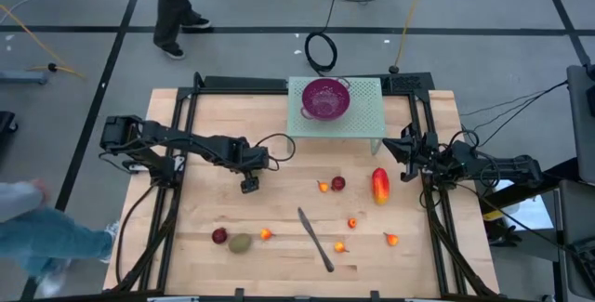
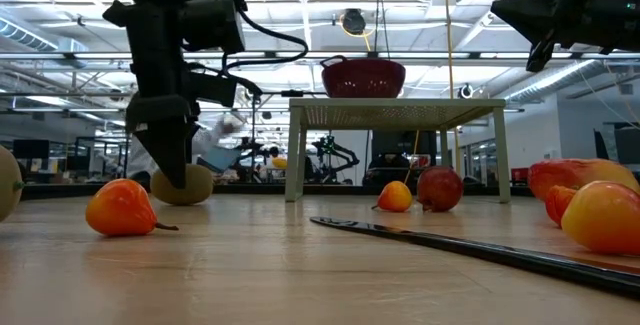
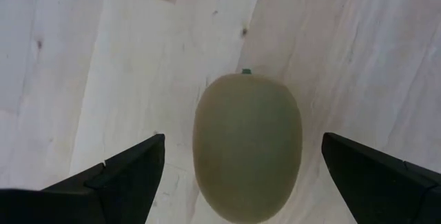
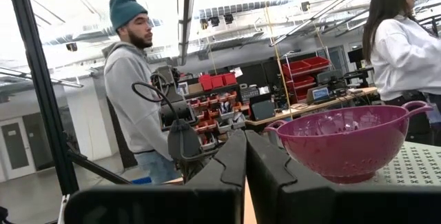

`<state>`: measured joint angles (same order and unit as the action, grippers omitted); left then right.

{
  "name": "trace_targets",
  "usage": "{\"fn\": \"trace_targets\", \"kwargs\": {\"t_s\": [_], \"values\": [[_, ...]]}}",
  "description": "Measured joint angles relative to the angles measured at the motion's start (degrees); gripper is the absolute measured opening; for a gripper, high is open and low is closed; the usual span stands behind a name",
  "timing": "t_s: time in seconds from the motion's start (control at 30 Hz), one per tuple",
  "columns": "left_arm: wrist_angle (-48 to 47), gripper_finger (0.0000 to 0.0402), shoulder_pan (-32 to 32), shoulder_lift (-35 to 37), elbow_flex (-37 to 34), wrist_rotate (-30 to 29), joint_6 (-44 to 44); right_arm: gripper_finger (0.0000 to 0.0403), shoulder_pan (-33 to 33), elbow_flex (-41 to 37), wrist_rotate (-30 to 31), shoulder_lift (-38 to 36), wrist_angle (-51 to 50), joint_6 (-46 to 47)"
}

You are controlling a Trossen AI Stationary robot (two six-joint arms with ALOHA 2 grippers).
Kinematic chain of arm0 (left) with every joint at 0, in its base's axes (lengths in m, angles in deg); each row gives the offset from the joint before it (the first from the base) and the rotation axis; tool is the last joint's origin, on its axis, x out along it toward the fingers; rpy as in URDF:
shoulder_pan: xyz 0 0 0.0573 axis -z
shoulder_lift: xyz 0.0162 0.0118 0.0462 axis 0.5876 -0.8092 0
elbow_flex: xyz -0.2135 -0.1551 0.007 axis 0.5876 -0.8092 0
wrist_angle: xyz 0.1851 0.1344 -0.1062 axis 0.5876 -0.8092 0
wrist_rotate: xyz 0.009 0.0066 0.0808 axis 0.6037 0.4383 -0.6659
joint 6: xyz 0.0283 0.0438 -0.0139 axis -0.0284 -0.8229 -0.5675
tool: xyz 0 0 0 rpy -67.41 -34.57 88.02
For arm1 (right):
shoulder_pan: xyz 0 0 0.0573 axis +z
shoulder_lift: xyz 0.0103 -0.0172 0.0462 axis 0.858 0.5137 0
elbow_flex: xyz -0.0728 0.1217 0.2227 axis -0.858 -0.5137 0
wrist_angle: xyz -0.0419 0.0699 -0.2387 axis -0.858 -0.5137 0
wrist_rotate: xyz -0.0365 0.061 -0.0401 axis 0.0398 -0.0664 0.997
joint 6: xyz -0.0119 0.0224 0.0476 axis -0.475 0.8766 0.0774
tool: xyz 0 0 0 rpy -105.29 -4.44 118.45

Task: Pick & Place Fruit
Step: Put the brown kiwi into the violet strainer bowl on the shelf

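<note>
Kiwi (image 3: 248,148) lies on the wood right in the middle of the left wrist view, with the left gripper (image 1: 249,183) above it, left of centre in the high view. Its jaws are spread wide, one on each side of the fruit, not touching it. To do this step well, I think it should go straight down, keep the kiwi in the middle, and close softly (a round fruit can roll away). Then it can lift and carry the fruit to the purple bowl (image 1: 325,99) at the top middle. The right gripper (image 4: 245,162) waits at the right edge, jaws pressed together, holding nothing. I can see no words or labels to read.
</note>
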<state>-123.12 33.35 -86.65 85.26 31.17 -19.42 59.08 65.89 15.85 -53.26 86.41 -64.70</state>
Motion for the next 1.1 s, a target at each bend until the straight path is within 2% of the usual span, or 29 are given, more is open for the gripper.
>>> {"fn": "trace_targets", "kwargs": {"t_s": [0.27,0.57,1.1], "values": [[1.66,0.0388,-0.02,-5.77,0.18,0.79,3.70,0.0000,-0.01,-0.01,-0.03,0.00,0.01,0.00],[2.14,0.0382,0.00,-5.18,0.01,0.68,4.70,0.0000,0.00,-0.01,-0.02,0.00,0.00,0.00],[3.77,0.0252,0.00,-4.78,-0.04,1.77,5.03,0.0000,0.00,0.00,0.00,0.00,-0.02,0.00]]}}
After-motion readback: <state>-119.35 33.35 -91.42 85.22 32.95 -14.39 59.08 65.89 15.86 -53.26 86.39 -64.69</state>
